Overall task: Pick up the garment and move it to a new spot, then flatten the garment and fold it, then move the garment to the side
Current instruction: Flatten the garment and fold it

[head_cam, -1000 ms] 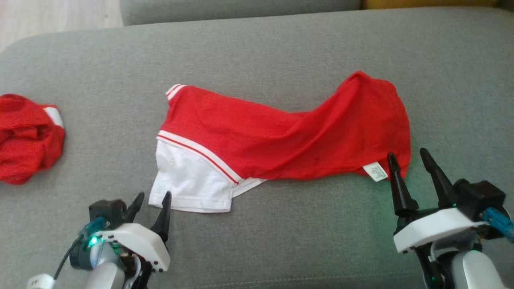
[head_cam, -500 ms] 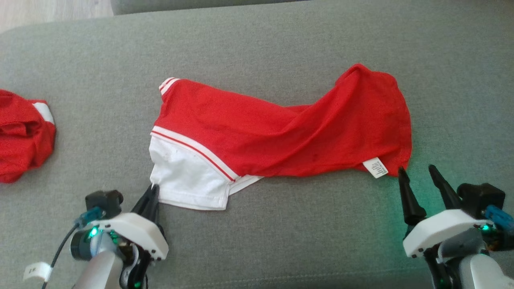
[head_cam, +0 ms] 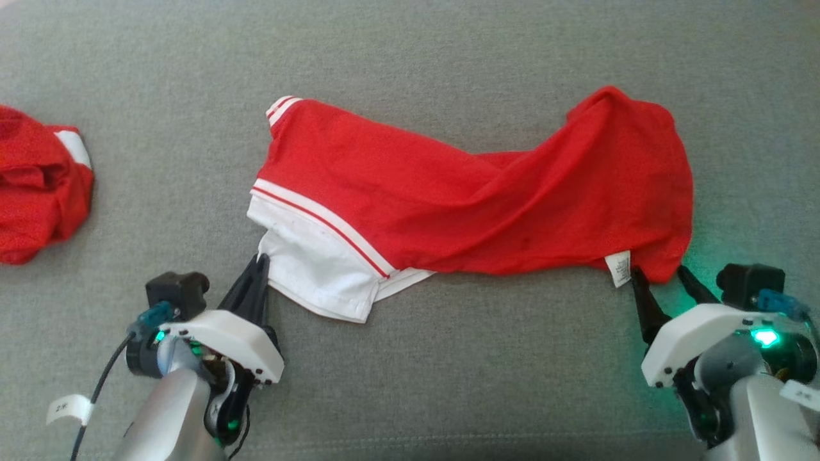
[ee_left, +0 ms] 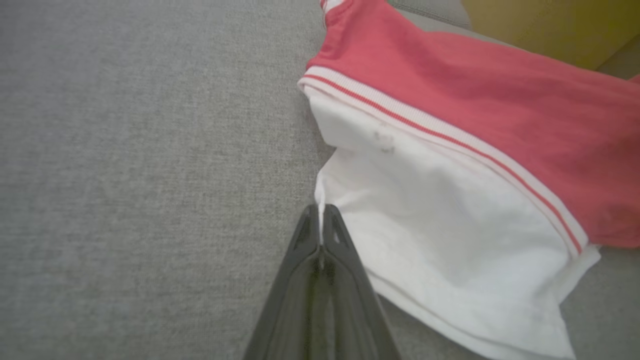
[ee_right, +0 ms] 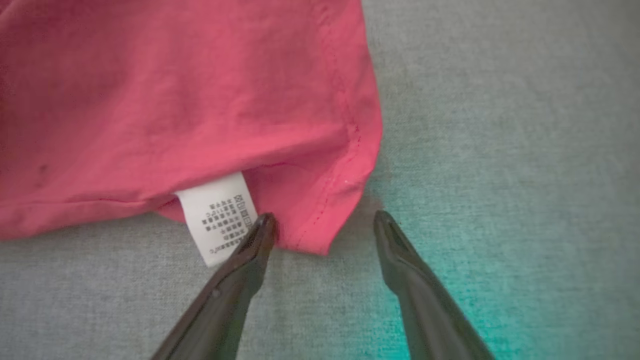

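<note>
From the head view, the garment (head_cam: 487, 198) lay spread on the grey cushion (head_cam: 448, 384), its long axis running left to right across the robot's front. A white panel (head_cam: 320, 275) made up the left end and a bunched red hem the right. Each arm had its own end. The left gripper (head_cam: 261, 259) had its fingers pressed together on the near-left edge of the white panel. The right gripper (head_cam: 658, 272) sat at the near-right red corner with its fingers apart, just beside the care label (head_cam: 619, 267). A second red garment (head_cam: 35, 186) lay crumpled well apart at the far left.

In the left wrist view, the two fingers met at their tips with a thin fold of white cloth pinched between them. The rest of the garment stretched away ahead and to the right of that view. A yellow surface (ee_left: 540, 25) showed beyond the cushion's far edge.

In the right wrist view, the open fingers straddled the red hem corner. One tip touched the cloth beside the label and the other rested on bare cushion just beside the hem. Closing there would likely catch that corner, so that both ends could be lifted together. The cushion was soft, woven and flat, and green light tinted it near the right arm.
</note>
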